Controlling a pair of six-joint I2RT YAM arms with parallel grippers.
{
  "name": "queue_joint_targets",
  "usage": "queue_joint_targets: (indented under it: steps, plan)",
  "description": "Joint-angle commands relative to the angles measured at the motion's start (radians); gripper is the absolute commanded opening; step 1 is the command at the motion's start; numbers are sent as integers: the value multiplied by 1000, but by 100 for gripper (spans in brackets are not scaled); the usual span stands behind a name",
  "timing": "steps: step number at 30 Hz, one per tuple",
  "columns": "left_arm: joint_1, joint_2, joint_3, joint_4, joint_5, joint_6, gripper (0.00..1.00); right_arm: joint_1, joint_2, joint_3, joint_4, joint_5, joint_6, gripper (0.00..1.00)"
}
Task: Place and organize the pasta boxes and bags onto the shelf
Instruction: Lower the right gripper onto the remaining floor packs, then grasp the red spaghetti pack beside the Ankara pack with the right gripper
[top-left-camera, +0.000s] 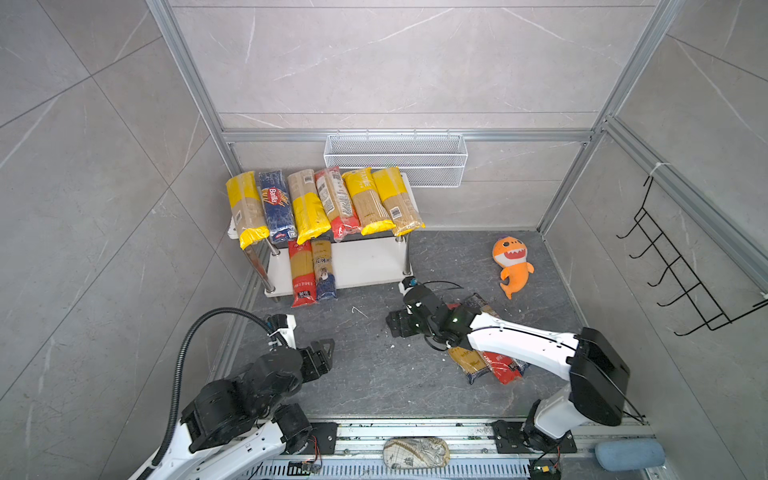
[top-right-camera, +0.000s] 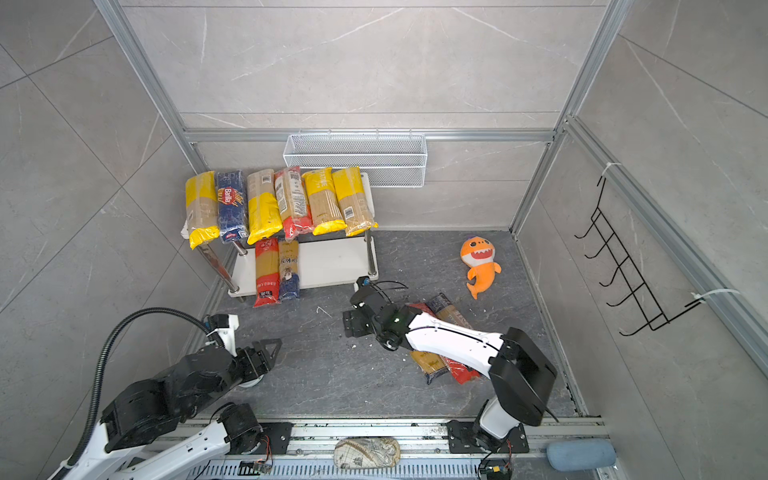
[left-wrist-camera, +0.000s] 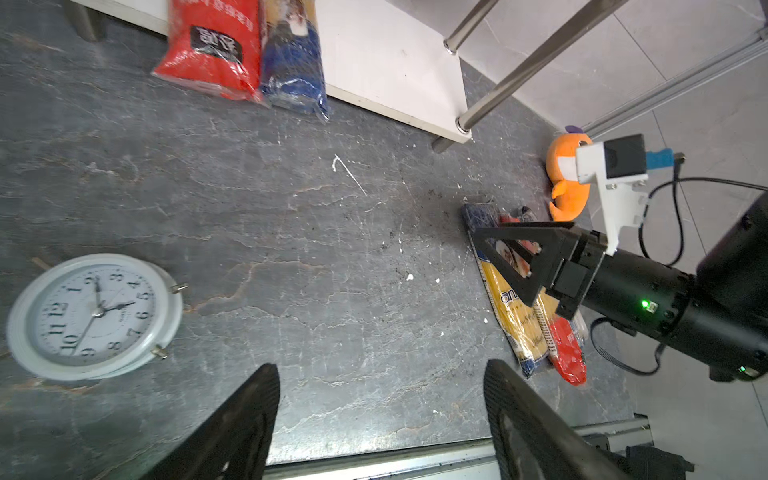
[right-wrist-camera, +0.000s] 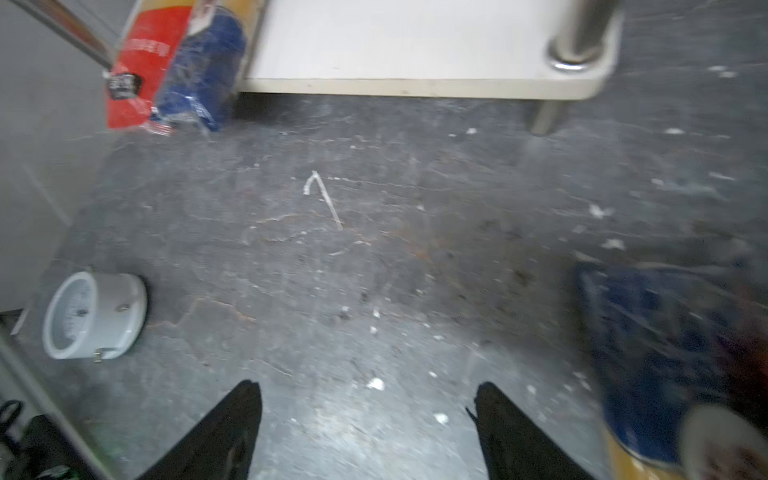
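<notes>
Left tool (left-wrist-camera: 380, 368) hangs high over the front left of the desk (left-wrist-camera: 291, 257), jaws apart with only bare slate between them, and a white clock (left-wrist-camera: 93, 316) sits on the desk just beside it. Right tool (right-wrist-camera: 365, 385) is spread just as wide and holds nothing. It hovers above the middle of the desk, pointing toward the shelf (top-left-camera: 365, 259), and its wrist view is blurred. In both top views the shelf stands at the back left against the wall. Six packs (top-left-camera: 365, 199) lie side by side across its upper board, running front to back, with their near ends hanging over the front edge. From the left they are yellow-ended, the dark-blue Barilla pack (top-left-camera: 275, 208), yellow, red, yellow and yellow. On the lower board a red pack (top-left-camera: 301, 272) and a blue-ended pack (top-left-camera: 324, 266) lie touching at the left, their near ends poking past the front edge; the right part of that board shows plain white. More packs lie in a loose pile (top-left-camera: 471, 363) on the desk at the right, crossed by the right arm. A yellow one with blue ends and a red-ended one press together there, and the arm hides how many there are in all. An orange shark (top-left-camera: 513, 266) lies behind the pile, apart from it. A wire basket (top-left-camera: 395, 160) hangs on the back wall above the shelf.
</notes>
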Motion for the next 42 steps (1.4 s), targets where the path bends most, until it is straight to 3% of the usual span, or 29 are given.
queue_joint_targets:
  steps: [1, 7, 14, 21, 32, 35, 39, 42]
  plan:
    - [-5, 62, -23, 157, 66, 33, 80, -41, -95, -106, -120, 135, 64, 84]
    - [-5, 171, -56, 293, 128, 42, 80, -146, -227, -250, -248, 206, 170, 85]
    - [-5, 252, -58, 369, 164, 50, 79, -249, -289, -311, -339, 240, 205, 88]
    - [-6, 255, -79, 396, 163, 45, 79, -342, -223, -317, -373, 196, 194, 88]
    - [-6, 234, -93, 398, 153, 54, 79, -348, -93, -308, -345, 108, 130, 88]
    - [-6, 210, -100, 383, 145, 51, 79, -348, -60, -299, -318, 52, 112, 81]
    - [-6, 161, -108, 351, 125, 45, 79, -348, -73, -293, -273, -47, 95, 46]
    - [-5, 119, -110, 319, 107, 40, 79, -339, -78, -283, -237, -132, 96, 34]
